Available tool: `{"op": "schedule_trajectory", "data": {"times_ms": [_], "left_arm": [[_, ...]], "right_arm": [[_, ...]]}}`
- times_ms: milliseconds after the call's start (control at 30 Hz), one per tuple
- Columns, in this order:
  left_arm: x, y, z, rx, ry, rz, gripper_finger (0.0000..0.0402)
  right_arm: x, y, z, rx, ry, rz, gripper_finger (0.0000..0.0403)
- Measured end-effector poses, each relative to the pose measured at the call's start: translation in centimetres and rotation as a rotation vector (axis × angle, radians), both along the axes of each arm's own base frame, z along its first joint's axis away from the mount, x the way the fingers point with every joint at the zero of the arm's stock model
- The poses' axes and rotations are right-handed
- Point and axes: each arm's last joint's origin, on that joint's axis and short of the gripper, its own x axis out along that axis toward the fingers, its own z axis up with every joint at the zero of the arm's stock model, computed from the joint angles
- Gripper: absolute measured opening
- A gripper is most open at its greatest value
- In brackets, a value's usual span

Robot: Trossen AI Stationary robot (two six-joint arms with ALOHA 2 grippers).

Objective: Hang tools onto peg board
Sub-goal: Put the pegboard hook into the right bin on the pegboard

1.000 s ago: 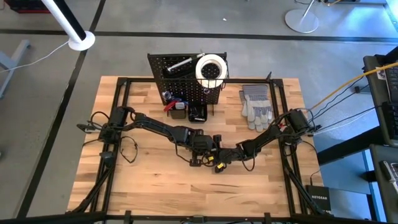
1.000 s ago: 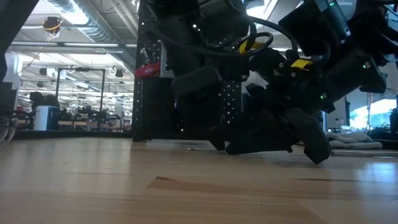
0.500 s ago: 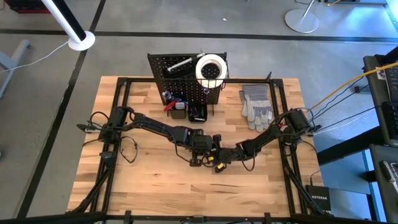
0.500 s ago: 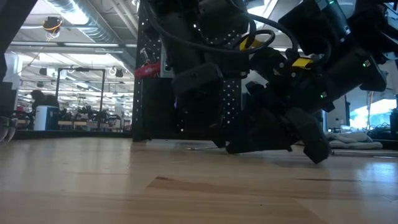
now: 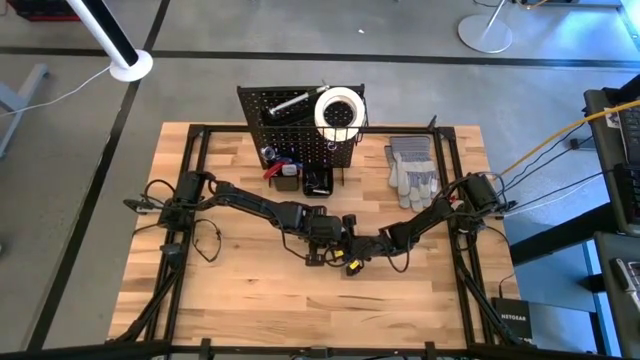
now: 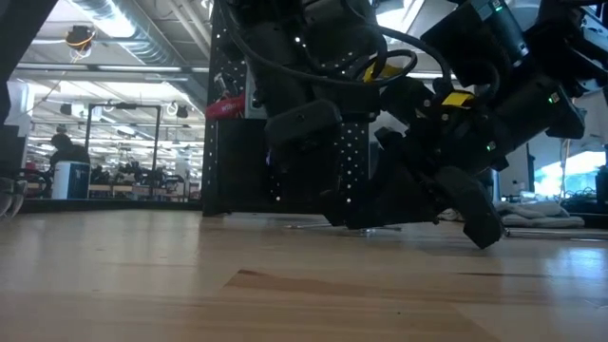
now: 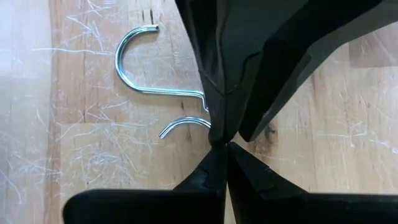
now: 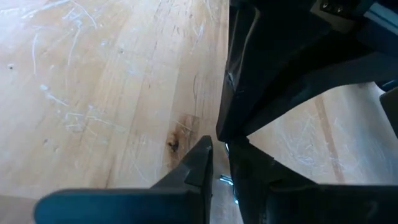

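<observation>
A silver S-shaped wire hook lies flat on the wooden table near its middle. My two grippers meet over one end of it. My left gripper is shut, with its tips at the table just short of the hook's smaller curve. My right gripper comes from the other side, its fingers nearly together around a bit of silver wire. The black peg board stands at the table's far side. It carries a white tape roll and other tools. My left gripper's shut tips stand at the table right beside the hook's smaller curve; I cannot tell whether they touch it. My right gripper is closing on the hook where its shank and smaller curve run under the fingers. The fingers slant down from the table's right. The hook lies on the table.
Grey work gloves lie at the far right, beside the peg board. Two small black bins stand at the board's foot. Bare wood spreads across the near half of the table. Black frame rails run along both sides.
Both arms have stayed in place. In the low view the dark finger mass close to the table has drawn in. A stretch of silver wire shows on the wood beneath it, where none showed before.
</observation>
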Motion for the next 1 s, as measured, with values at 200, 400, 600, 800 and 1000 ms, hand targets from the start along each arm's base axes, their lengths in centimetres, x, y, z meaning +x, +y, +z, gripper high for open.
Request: {"op": "schedule_trajectory", "data": {"times_ms": [200,400,600,800,1000], "left_arm": [[-0.11,-0.01,0.12,0.001,0.009,-0.007,0.0],[-0.39,-0.18,0.06,0.005,0.038,-0.019,0.0],[-0.48,-0.59,0.05,-0.005,0.042,-0.037,0.0],[-0.56,-0.98,0.0,0.001,0.044,-0.041,0.0],[-0.55,-0.95,-0.01,0.005,0.042,-0.031,0.0]], "right_arm": [[0.09,-0.01,0.14,-0.013,-0.016,-0.001,0.0051],[0.07,-0.03,0.22,-0.015,-0.021,-0.01,0.0076],[0.07,-0.18,0.48,-0.023,-0.032,-0.029,0.0139],[0.13,0.04,0.43,0.029,-0.017,0.055,0.0172],[0.16,0.17,0.46,0.048,-0.017,0.085,0.0174]]}}
